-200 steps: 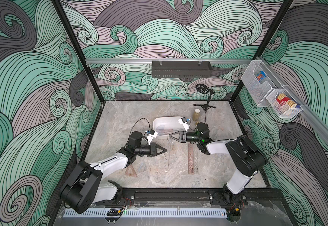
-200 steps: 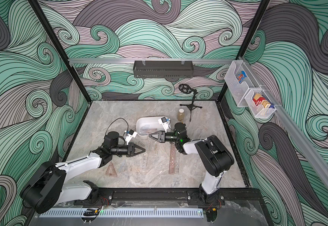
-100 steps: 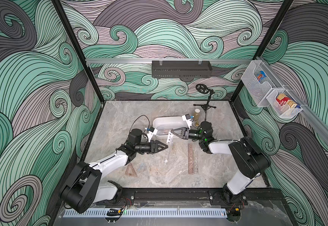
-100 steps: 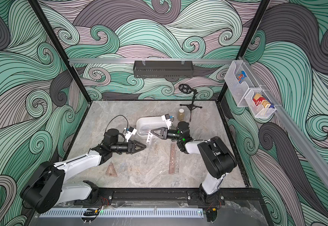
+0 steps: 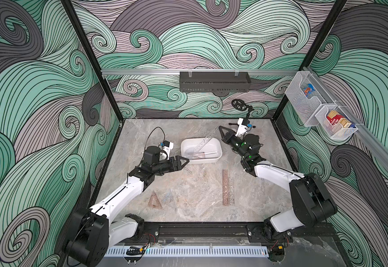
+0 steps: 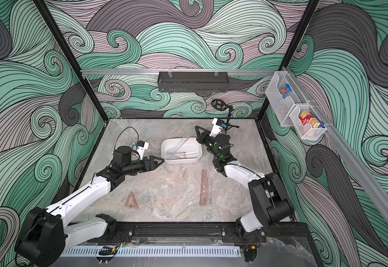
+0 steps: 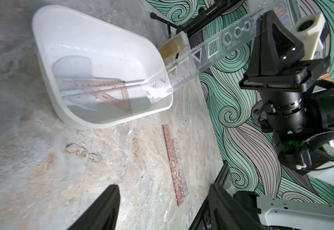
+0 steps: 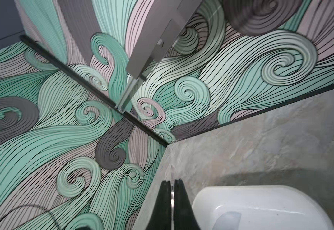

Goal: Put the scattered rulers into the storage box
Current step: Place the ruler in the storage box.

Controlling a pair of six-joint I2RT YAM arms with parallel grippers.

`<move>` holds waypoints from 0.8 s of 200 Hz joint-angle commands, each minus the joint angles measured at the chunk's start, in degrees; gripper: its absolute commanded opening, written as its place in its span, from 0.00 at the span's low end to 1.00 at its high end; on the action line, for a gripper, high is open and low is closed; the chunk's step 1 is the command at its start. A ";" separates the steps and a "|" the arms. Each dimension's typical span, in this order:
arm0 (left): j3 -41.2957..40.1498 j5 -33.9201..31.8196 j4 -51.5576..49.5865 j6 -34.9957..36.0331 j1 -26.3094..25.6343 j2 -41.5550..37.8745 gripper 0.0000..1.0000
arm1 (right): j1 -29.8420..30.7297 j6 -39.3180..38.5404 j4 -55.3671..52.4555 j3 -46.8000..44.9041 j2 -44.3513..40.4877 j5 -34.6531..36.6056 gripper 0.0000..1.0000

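– Rulers, counted: how many are in the storage box (image 5: 201, 161)?
– Three lie flat inside, as far as I can tell: one reddish-brown set square (image 7: 110, 93), one clear straight ruler (image 7: 136, 82) and one clear half-round piece (image 7: 72, 67). A fourth, the clear stencil ruler (image 7: 218, 43), leans over the rim. Its lower end is inside and its upper end is clenched in the right gripper's (image 5: 221, 130) fingers.
– And outside?
– Four on the surface (image 5: 188, 215): one reddish-brown straight ruler (image 5: 225, 187) with one clear loose ruler (image 7: 182, 175) just beside it, a second reddish-brown set square (image 5: 154, 200), and one bluish set square (image 5: 170, 196) beside that.
– The left gripper (image 5: 185, 160)?
– Fingers spread wide, grasping nothing, just beside the box's near left corner.
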 commanded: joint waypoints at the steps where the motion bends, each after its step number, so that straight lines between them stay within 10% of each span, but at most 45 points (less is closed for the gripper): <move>1: -0.91 -3.27 -2.26 2.60 1.05 -1.79 0.74 | 1.75 -1.14 2.24 2.01 3.15 9.19 0.00; 160: 0.44 -1.45 -6.32 5.99 3.43 1.33 0.77 | 10.16 -1.86 9.85 -0.18 15.48 7.87 0.00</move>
